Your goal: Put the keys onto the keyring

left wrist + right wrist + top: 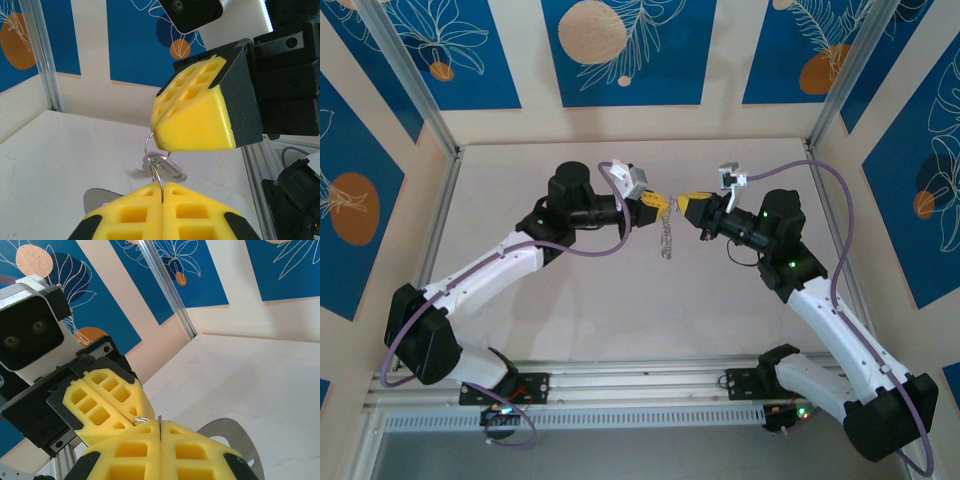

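My two grippers are nearly tip to tip above the middle of the table. The left gripper (660, 206) (162, 186) is shut on the thin silvery keyring (156, 172), which stands edge-on out of its yellow fingers. A small bunch of pale keys (167, 167) (667, 242) hangs from the ring just beyond them. The right gripper (686, 203) (160, 424) is shut on the thin wire of the keyring itself (140, 420). The right gripper's yellow fingers (195, 120) cover the top of the ring. The left gripper's fingers (107, 400) stop just short of the right fingertips.
The pale tabletop (570, 300) lies below both grippers. Blue-patterned walls and aluminium corner posts (410, 75) close off the back and sides. A metal rail (640, 385) with both arm bases runs along the near edge.
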Controlling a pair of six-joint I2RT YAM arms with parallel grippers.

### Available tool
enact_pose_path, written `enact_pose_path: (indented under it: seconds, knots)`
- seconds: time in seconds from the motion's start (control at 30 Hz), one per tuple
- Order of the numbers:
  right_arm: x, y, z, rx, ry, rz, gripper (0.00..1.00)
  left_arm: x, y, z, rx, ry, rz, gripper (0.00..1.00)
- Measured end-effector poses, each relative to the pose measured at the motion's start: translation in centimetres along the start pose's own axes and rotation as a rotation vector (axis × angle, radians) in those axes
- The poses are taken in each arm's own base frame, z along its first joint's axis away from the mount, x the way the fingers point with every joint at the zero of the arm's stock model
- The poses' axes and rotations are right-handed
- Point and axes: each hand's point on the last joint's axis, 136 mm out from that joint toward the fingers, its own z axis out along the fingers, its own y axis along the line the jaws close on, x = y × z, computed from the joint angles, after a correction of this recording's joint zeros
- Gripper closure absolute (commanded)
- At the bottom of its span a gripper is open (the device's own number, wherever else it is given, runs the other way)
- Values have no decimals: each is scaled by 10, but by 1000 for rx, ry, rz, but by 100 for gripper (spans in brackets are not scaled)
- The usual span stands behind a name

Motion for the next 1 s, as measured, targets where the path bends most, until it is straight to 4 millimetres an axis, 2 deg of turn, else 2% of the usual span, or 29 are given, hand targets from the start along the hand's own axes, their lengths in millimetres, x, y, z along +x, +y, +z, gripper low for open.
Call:
enact_pose_path:
  seconds: [0.3,0.43,0.77,0.8,0.9,1.0]
  knots:
    - [2,3,-1,-21,13,12,100,-3,0,0,-6,-11,8,100]
    - [10,1,0,-28,31,35,100,-9,1,0,-14,-31,20,100]
    - [15,3,0,-63,31,85,100,-6,2,0,-18,-45,9,100]
    - [14,2,0,-65,30,88,99,-7,2,0,-18,-47,10,100]
    - [13,-1,-2,-65,23,109,82,-8,3,0,-23,-59,6,100]
    - [13,-15,-10,-36,8,144,71,-12,3,0,-29,-78,10,100]
